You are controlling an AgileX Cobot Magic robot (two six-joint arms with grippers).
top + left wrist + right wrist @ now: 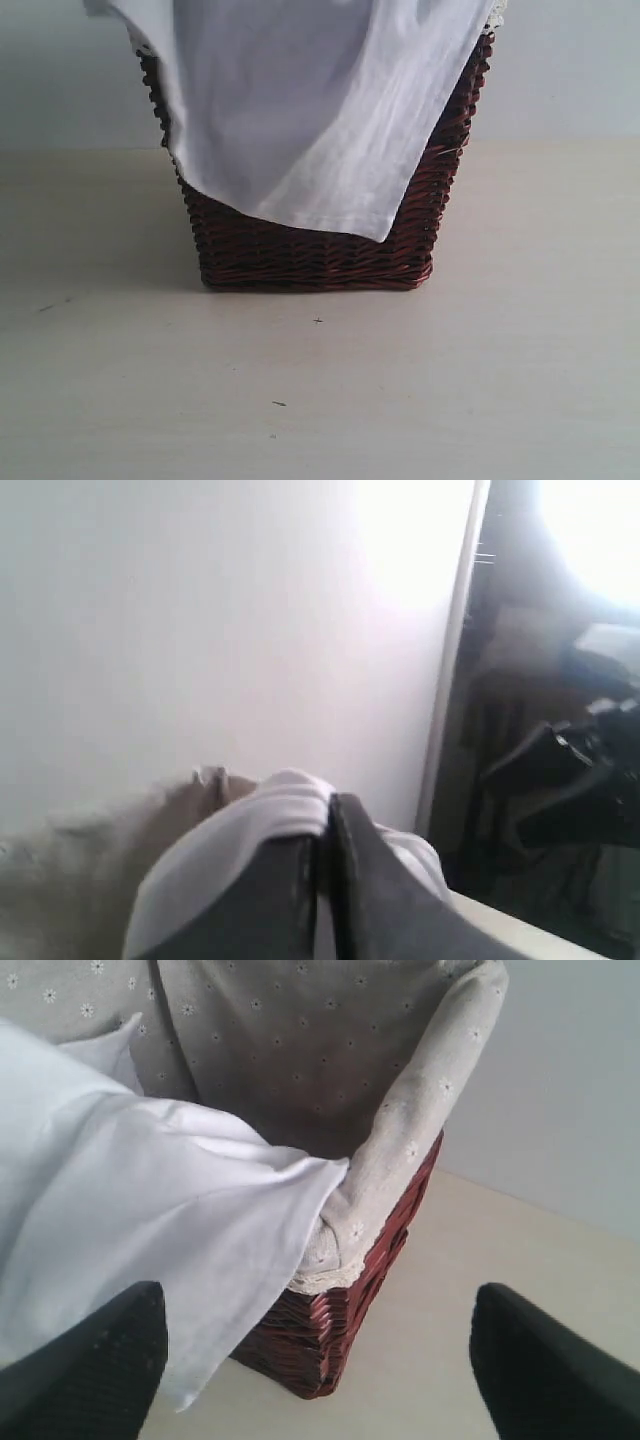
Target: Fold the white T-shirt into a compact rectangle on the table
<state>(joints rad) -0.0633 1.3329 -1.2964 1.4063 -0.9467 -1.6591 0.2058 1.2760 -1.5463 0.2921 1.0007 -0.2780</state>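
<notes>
Exterior: white T-shirt (pixel 300 110) drapes over wicker basket (pixel 310 255), hem corner at 5 o'clock; table (pixel 320 400) spreads wide at 6. Left wrist: left gripper (pixel 325 815) clenched on a shirt fold. Right wrist: right gripper (pixel 318 1300) released, shirt edge crossing the liner (pixel 400 1160) rim

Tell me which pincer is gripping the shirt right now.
The left pincer: jaws pinched shut on a fold of the white T-shirt. The right pincer stands wide open, holding nothing.
</notes>
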